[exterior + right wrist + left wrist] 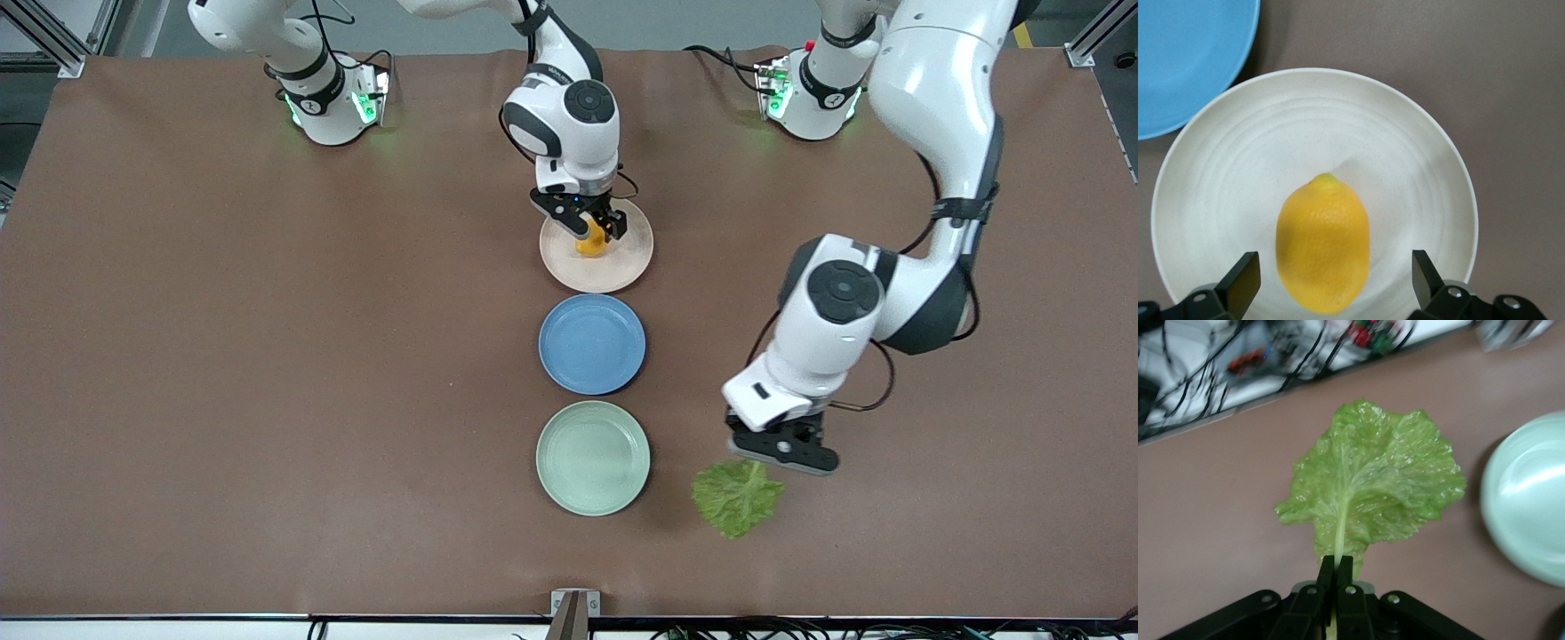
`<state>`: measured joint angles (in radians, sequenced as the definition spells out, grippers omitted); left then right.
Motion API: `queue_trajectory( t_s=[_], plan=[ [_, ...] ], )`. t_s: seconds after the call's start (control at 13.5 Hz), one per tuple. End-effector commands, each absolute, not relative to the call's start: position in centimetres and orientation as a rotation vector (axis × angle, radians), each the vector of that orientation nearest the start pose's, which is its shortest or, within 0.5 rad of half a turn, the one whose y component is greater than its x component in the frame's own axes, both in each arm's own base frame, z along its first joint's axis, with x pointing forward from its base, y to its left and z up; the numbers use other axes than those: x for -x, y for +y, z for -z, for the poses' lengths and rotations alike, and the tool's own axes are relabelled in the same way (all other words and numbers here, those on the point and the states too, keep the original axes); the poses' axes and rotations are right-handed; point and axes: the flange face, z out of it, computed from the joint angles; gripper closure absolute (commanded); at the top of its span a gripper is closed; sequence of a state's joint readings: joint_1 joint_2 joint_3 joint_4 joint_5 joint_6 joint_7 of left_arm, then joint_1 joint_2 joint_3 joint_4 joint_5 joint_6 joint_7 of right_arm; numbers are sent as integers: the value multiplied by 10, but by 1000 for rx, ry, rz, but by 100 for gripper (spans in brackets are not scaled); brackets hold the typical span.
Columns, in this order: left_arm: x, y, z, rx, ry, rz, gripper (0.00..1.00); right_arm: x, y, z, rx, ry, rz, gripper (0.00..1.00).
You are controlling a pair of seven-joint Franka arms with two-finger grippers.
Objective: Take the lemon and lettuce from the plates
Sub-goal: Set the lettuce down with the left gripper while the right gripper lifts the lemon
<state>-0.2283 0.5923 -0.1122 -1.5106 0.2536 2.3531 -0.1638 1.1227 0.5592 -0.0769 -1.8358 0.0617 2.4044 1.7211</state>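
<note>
Brown matting is covering the desk (222,356), and three plates are sitting in a row down its middle: the beige-pink plate (622,267) farthest from the front camera, the blue plate (592,343) in between, and the mint green plate (593,457) nearest. The right end effector (594,233) is hanging low over the beige-pink plate with its fingers spread wide on either side of the lemon (1323,243), which is lying on that plate; in the right wrist view the fruit's long axis is running straight out from between the fingers, pointed tip away, so the jaws are looking ready to shut across its short width. The left end effector (1335,577) is pinching the pale stem of the lettuce leaf (1371,483), fingers pressed together on it, with the leaf fanning out away from the fingers. That leaf is already off the mint green plate, just beside it toward the left arm's end of the desk; whether it is touching the matting I cannot tell. Judging from this, only the lemon is waiting to be gripped and lifted.
</note>
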Motion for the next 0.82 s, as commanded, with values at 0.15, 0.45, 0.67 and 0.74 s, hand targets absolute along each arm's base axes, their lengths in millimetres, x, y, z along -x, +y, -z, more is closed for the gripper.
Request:
queue_trajectory(
  t_s=[0.15, 0.45, 0.67, 0.74],
  plan=[
    [-649, -136, -307, 2980, 432, 228, 95, -329, 578, -206, 2947, 1048, 91, 2],
    [-609, -119, -263, 2986, 396, 60, 86, -328, 581, -200, 2931, 1031, 98, 21],
    [-610, -96, -266, 2986, 352, 35, 26, -329, 579, -203, 2950, 1009, 96, 83],
    [-611, -93, -276, 2985, 340, 51, 0, -332, 577, -203, 2948, 1015, 96, 95]
  ],
)
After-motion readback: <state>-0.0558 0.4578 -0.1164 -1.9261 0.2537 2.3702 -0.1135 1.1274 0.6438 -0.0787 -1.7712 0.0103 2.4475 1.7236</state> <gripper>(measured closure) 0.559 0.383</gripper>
